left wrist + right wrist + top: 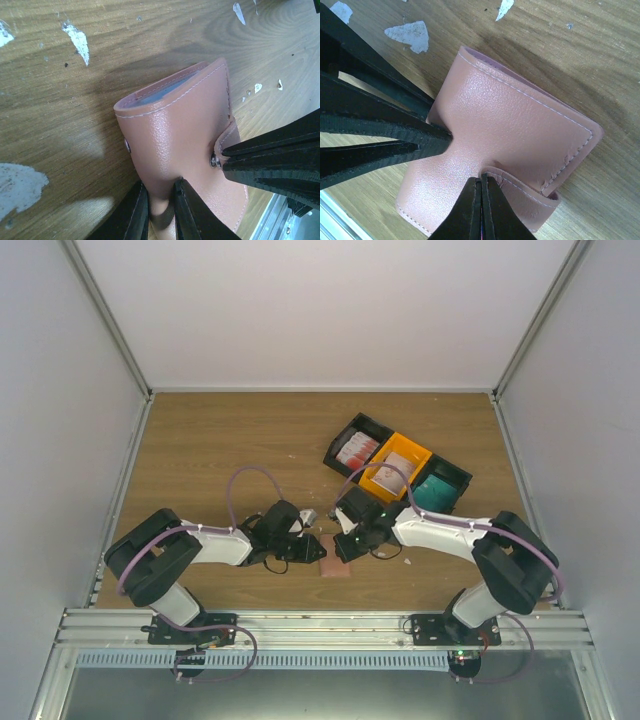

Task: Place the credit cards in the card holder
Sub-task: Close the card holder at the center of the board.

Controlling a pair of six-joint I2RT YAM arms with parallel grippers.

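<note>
No writing, brand, number or sign is legible on the card holder (510, 125), the bins (420, 450) or the bench (220, 440).

White walls (330, 310), wooden table (220, 440), aluminium rail (320, 625)

The left arm (215, 545) and the right arm (440, 532) are built alike, with chunky black joints linked by smooth white shells. A thin lilac cable (250, 472) runs along each one in loose loops. Each arm stands on a flat black base plate (190, 632). A small green light (386, 512) glows on the right arm. The left arm's fingers (192, 215) are matte black, narrow and tapering, and fine ridges line the right arm's fingers (280, 160).
</note>
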